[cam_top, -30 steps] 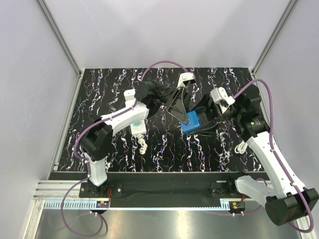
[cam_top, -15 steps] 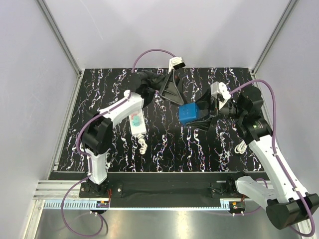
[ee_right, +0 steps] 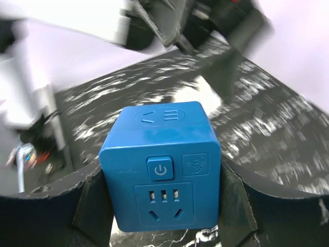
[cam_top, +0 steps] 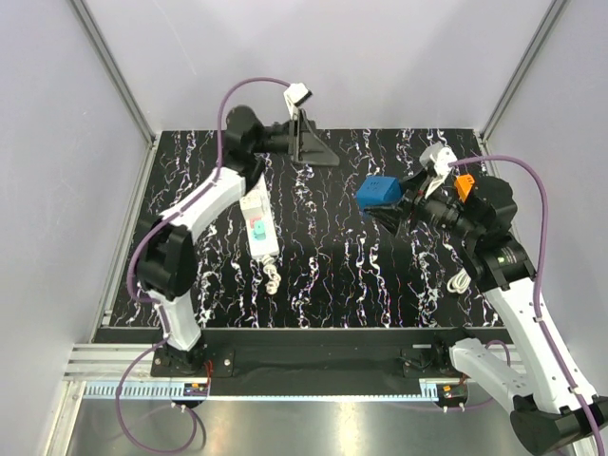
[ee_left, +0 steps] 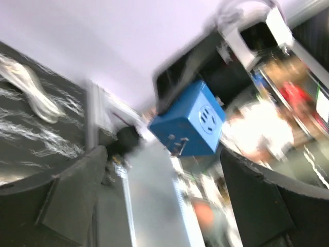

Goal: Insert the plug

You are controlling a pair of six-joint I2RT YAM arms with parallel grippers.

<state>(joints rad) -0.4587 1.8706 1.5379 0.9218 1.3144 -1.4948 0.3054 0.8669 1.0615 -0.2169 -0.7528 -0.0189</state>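
Observation:
The plug is a blue cube (cam_top: 378, 192) with a power button and a socket face; in the right wrist view this blue cube (ee_right: 162, 170) fills the centre. My right gripper (cam_top: 388, 205) is shut on it, one dark finger pressed on each side, holding it above the middle-right of the table. In the left wrist view the cube (ee_left: 190, 126) shows metal prongs on its underside. My left gripper (cam_top: 312, 150) hangs open at the table's far edge, apart from the cube, with nothing between its fingers (ee_left: 67, 200). A white power strip (cam_top: 258, 228) lies flat at left-centre.
A short white cord (cam_top: 273, 277) lies just in front of the power strip. A coiled white cable (cam_top: 459, 280) rests near the table's right edge and appears blurred in the left wrist view (ee_left: 31, 87). Grey walls close in the black marbled table (cam_top: 323, 285).
My left gripper let go of the blue cube, opened wide and drew back toward the table's far edge. My right gripper carried the cube toward the far edge, turning it.

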